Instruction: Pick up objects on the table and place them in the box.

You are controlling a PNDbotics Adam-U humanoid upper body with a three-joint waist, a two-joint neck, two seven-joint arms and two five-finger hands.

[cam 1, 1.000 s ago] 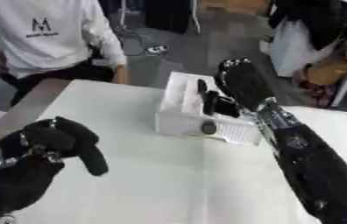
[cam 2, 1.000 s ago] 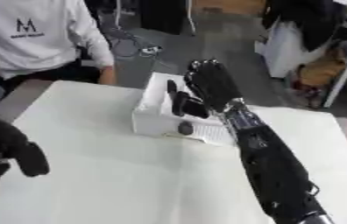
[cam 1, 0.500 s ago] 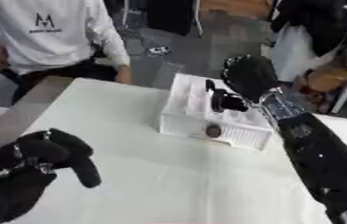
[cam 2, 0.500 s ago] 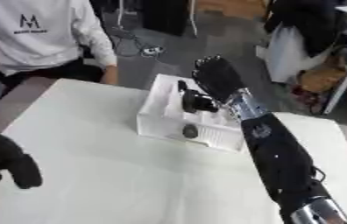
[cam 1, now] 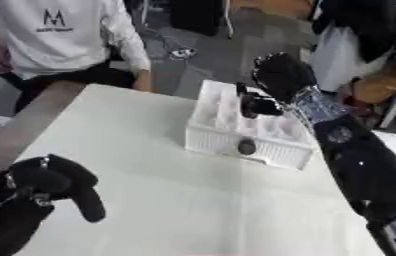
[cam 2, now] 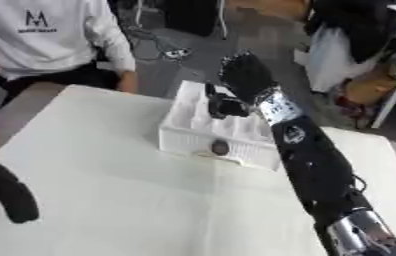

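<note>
My right hand [cam 1: 282,77] is over the far side of the white box [cam 1: 236,134], with the fingers curled and no object to be seen in them. I judge no object is being placed. My left hand [cam 1: 35,200] is held up at the lower left, fingers curled, holding nothing. On the bare white surface [cam 1: 193,200] I see no object left to pick.

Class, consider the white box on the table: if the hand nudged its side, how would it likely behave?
The white box sits low and wide, so it would probably slide rather than tip. Its thin, slotted-looking walls suggest light plastic, likely easy to shift. The right hand hovers over it.
</note>
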